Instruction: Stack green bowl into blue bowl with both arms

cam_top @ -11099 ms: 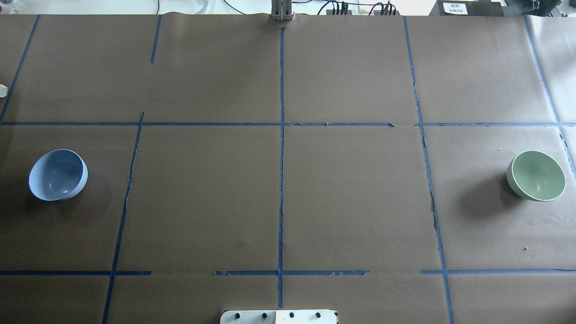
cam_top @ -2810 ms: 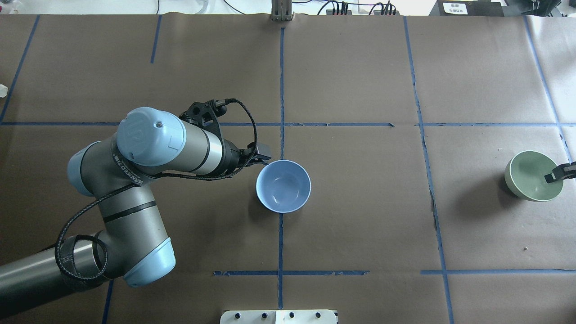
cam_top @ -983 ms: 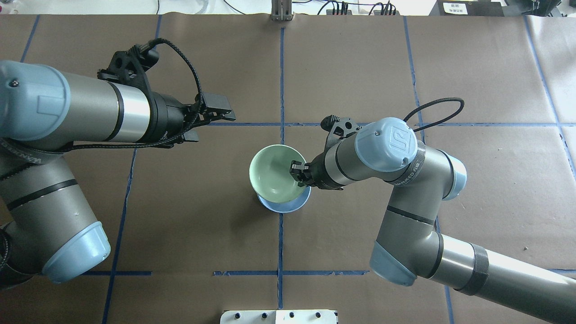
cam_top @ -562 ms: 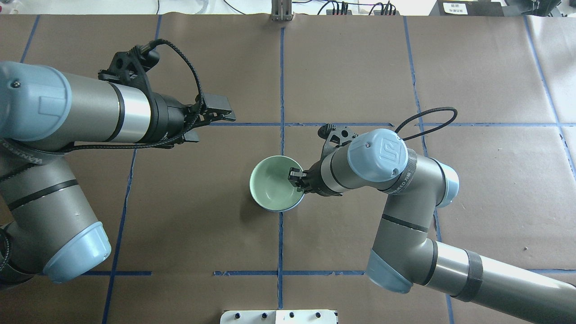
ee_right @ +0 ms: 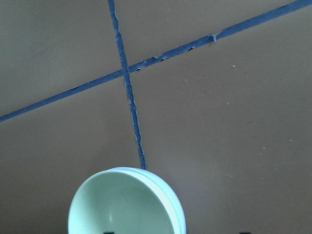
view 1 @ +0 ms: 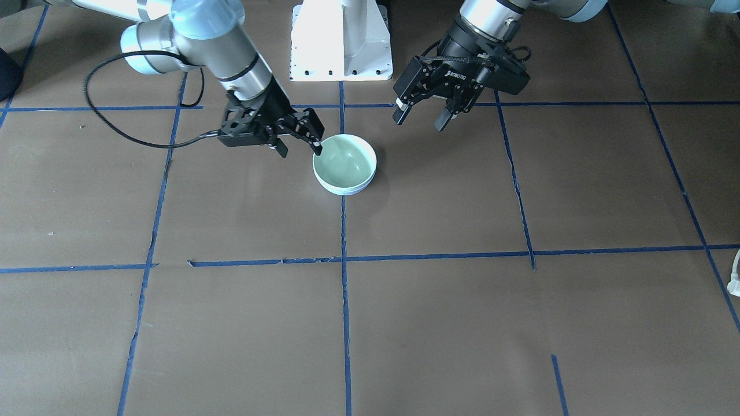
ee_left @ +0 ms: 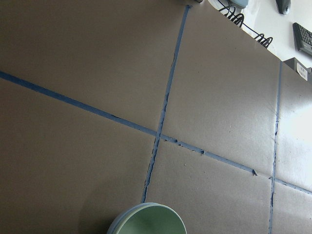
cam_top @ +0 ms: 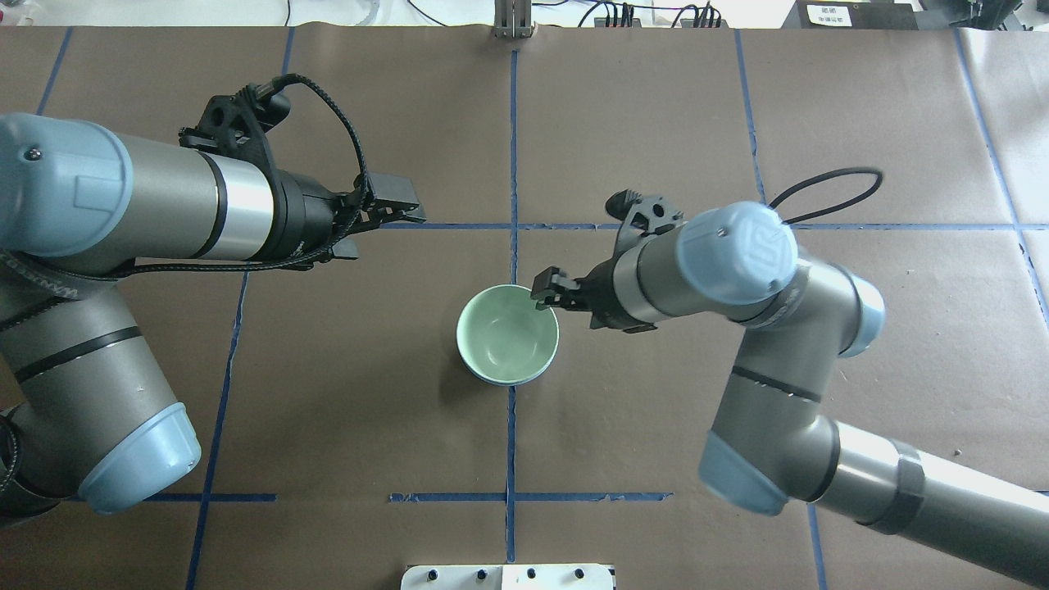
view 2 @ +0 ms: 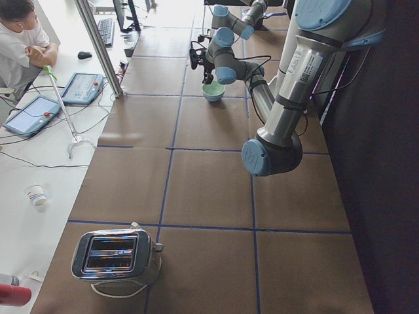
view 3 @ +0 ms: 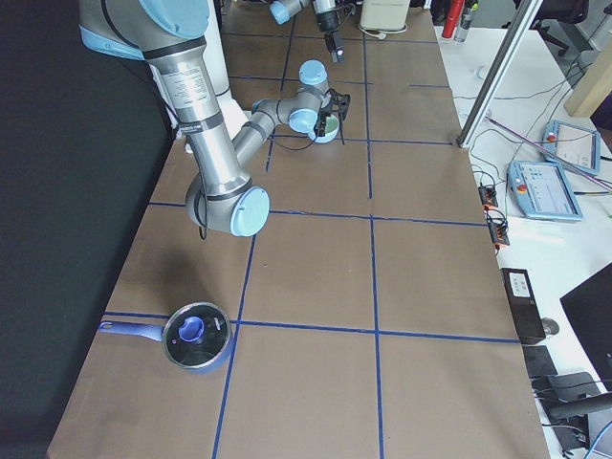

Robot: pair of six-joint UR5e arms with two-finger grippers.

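The green bowl (cam_top: 507,332) sits nested inside the blue bowl (cam_top: 510,382) at the table's centre, on the middle tape line. Only a thin blue rim shows under it, as in the front view (view 1: 345,191). My right gripper (cam_top: 547,293) is open just above the green bowl's right rim, and in the front view (view 1: 299,149) one fingertip hangs over that rim. My left gripper (cam_top: 387,229) is open and empty, raised and well to the left of the bowls, and shows in the front view (view 1: 420,119). The right wrist view looks down on the green bowl (ee_right: 122,207).
The white pedestal base (view 1: 341,40) stands at the robot's edge of the table. Blue tape lines (cam_top: 513,147) divide the brown table cover. A toaster (view 2: 118,255) stands at the left end, a lidded pot (view 3: 196,337) at the right end. An operator (view 2: 19,39) sits beside the table.
My right gripper set the green bowl down into the blue bowl, let go of its rim and drew up and back to the right. The left arm has moved in from the left.
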